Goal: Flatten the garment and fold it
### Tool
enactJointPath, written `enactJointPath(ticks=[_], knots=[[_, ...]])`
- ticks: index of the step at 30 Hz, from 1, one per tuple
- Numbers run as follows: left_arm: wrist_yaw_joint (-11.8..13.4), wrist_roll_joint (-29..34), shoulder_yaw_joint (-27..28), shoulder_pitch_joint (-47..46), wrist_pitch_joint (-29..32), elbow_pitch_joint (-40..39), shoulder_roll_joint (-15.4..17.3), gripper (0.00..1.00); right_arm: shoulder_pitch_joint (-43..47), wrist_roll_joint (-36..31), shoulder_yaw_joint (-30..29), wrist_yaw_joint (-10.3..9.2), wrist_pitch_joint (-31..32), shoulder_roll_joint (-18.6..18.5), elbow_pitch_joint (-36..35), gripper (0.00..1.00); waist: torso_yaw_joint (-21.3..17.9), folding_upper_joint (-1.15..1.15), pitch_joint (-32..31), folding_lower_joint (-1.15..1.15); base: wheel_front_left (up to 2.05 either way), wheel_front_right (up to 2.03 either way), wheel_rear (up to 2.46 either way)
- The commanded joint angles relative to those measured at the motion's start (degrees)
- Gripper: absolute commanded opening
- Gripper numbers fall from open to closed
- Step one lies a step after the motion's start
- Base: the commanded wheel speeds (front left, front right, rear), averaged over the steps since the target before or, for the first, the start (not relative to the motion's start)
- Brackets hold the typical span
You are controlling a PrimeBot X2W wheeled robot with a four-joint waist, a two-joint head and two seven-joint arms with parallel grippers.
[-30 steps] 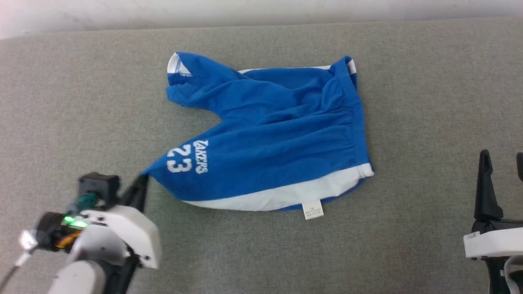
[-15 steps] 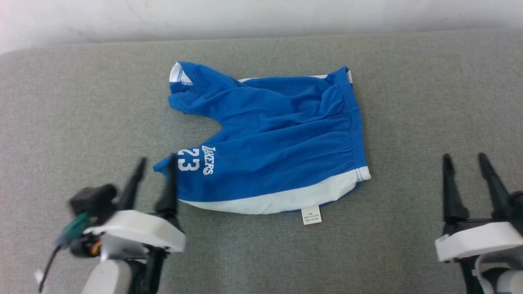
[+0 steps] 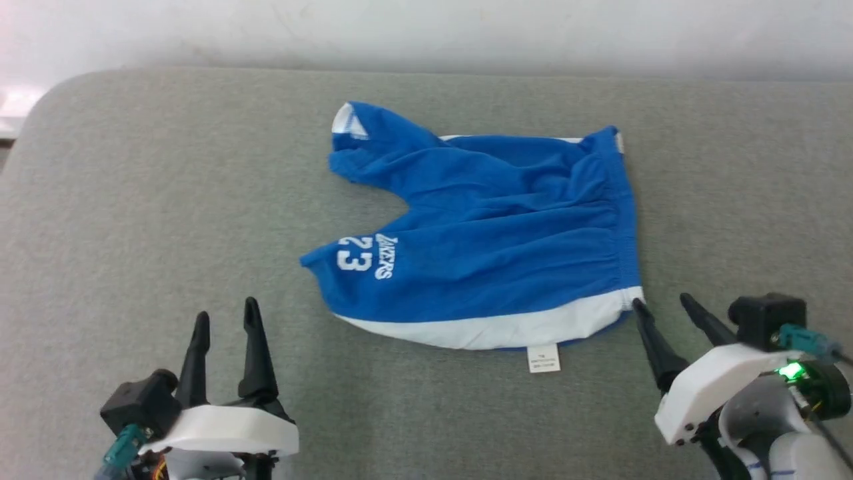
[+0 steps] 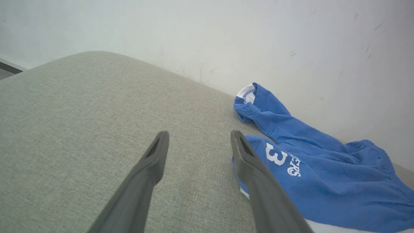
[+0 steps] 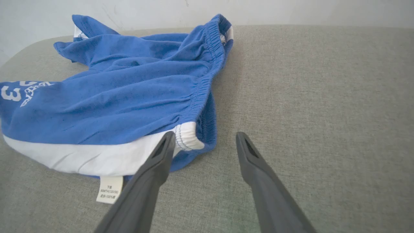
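Left gripper (image 3: 226,311) hovers empty with fingers parted over a gray fabric surface (image 3: 133,200), near the printed leg but apart from it, while the right gripper (image 3: 662,301), also spread and empty, has one fingertip just beside the white waistband corner. Between them lies the garment (image 3: 500,253) — bright blue shorts, rumpled but mostly spread, waistband toward the robot's right, "23 LAKERS" facing up — with a small white tag (image 3: 543,358) at the near edge.
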Motion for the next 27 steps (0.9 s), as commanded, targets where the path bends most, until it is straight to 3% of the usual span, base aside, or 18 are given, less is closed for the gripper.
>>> enactJointPath(ticks=[1,9,15,17,18,20,27], knots=[[-0.33,0.00,-0.11,-0.27,-0.44,0.32,-0.29,1.00,-1.00,0.15,-0.41,-0.05,0.72,0.00,0.16,1.00,1.78,0.00,0.31,0.00,0.00,0.00,0.00],[-0.94,-0.26,-1.20,-1.64,-0.85,1.89,-1.18,1.00,-3.38,2.07,-3.37,-0.05,5.68,0.00,4.26,1.00,4.22,0.00,1.36,0.00,0.00,0.00,0.00],[-1.42,-0.35,-1.89,-2.68,-1.06,3.04,-1.50,1.00,-5.80,0.98,-2.33,-0.05,7.66,0.00,9.16,1.00,4.83,0.00,1.94,0.00,0.00,0.00,0.00],[-1.54,-0.38,-2.22,-3.08,-1.06,3.34,-1.63,1.00,-6.12,0.57,-1.14,-0.05,9.92,0.00,10.45,0.45,4.85,0.00,2.05,0.00,0.00,0.00,0.00],[-1.60,-0.40,-2.37,-3.24,-1.00,3.47,-1.65,1.00,-6.17,0.21,-0.49,-0.05,11.25,0.00,10.81,0.38,4.80,0.00,2.07,0.00,0.00,0.00,0.00],[-1.95,-0.66,-2.36,-3.61,-1.00,4.02,-1.49,1.00,-6.26,-0.03,0.00,-0.05,13.21,0.00,10.76,0.00,4.60,0.00,2.15,0.00,0.00,0.00,0.00],[-2.38,-1.20,-2.23,-4.06,-1.17,5.16,-1.33,1.00,-7.35,-1.38,-1.59,-0.05,12.33,0.00,8.22,0.00,3.08,0.00,2.06,0.00,0.00,0.00,0.00]])
